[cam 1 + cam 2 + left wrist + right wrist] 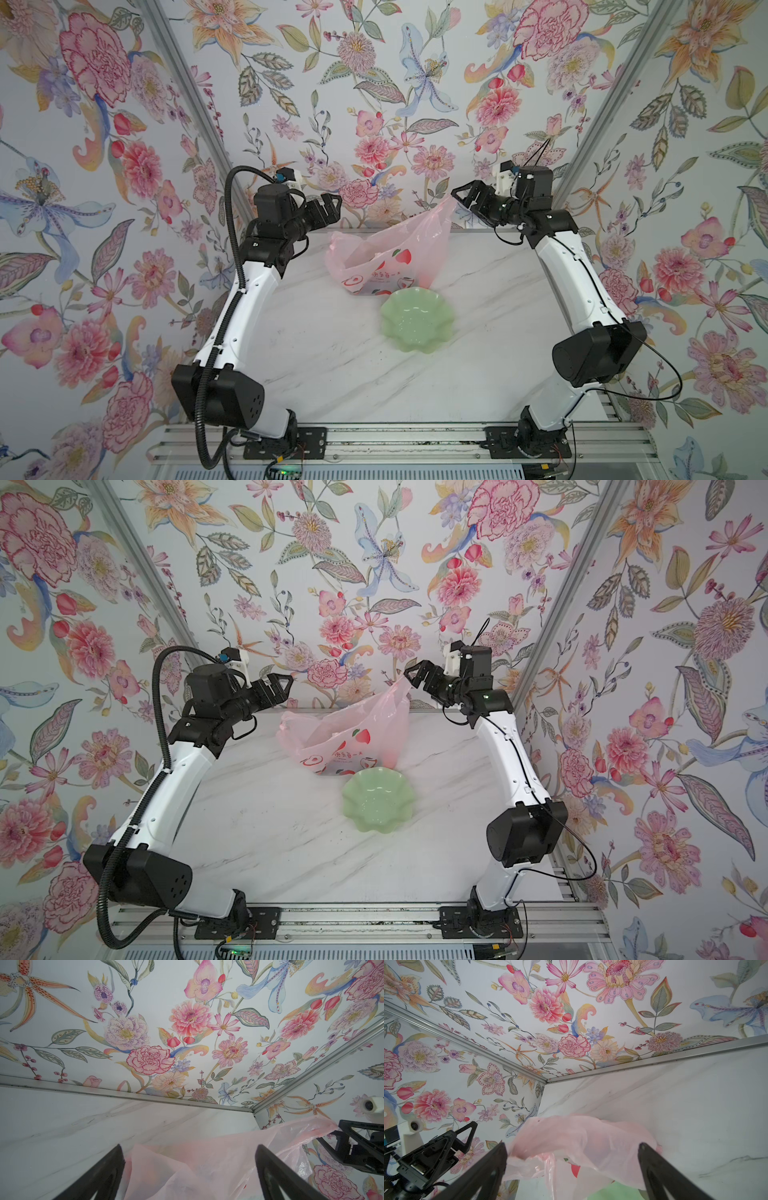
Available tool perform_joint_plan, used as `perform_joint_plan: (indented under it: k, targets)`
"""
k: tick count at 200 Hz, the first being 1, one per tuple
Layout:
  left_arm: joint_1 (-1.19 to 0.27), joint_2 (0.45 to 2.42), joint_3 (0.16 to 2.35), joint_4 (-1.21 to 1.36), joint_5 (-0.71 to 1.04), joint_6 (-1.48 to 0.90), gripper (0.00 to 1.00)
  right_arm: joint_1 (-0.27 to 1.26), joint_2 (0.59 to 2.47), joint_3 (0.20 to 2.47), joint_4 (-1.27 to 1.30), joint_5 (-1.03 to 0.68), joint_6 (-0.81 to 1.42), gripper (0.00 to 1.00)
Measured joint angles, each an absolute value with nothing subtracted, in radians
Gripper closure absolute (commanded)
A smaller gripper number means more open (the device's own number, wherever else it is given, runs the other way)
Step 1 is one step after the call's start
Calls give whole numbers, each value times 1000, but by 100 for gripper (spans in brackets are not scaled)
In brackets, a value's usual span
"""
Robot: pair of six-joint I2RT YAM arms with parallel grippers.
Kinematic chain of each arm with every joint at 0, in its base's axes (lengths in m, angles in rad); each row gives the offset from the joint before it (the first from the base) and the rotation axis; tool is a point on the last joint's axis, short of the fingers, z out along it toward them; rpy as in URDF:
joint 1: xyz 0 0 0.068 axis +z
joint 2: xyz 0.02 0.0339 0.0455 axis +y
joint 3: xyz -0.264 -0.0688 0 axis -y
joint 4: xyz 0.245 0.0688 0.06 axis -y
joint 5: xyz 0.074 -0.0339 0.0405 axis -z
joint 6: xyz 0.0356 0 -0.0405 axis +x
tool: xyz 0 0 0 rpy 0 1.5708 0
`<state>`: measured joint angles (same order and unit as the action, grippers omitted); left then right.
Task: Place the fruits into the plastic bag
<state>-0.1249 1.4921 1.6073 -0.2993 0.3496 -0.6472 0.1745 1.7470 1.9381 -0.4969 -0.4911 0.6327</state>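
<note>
**Closing stage of the bagging task.** The thin, translucent pale pink plastic bag point(386, 257) with red fruit print stands slumped at the far middle of the white marble-patterned counter point(332, 365), mouth upward. On its near side, just beside it, lies the pale green scalloped dish point(388, 328), which is empty. No fruits show on the counter, and the film hides whatever the bag holds, so loading is judged complete. The left pincer point(333, 205) hangs open above the bag's far left edge, apart from it. The right pincer point(462, 202), jaws likewise spread, sits at the bag's raised right corner. The corner's tip touches or nearly touches one jaw; which cannot be told. The next move, as judged, calls for drawing both arms clear without snagging the film or tipping the bag.
</note>
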Motion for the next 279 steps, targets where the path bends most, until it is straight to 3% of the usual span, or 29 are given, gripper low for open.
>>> perform_joint_plan:
  k: [87, 174, 230, 279]
  targets:
    - [-84, 1466, 1546, -297, 326, -648, 0, 189, 1546, 1694, -469, -473, 660, 1]
    - [-64, 1594, 1538, -374, 196, -729, 1, 380, 1300, 1376, -459, -211, 663, 1]
    - [-45, 1547, 1491, -361, 110, -715, 1, 196, 1016, 1326, -431, -41, 478, 1]
    - [-44, 1258, 1245, -270, -122, -627, 1, 43, 896, 968, -145, -27, 233, 1]
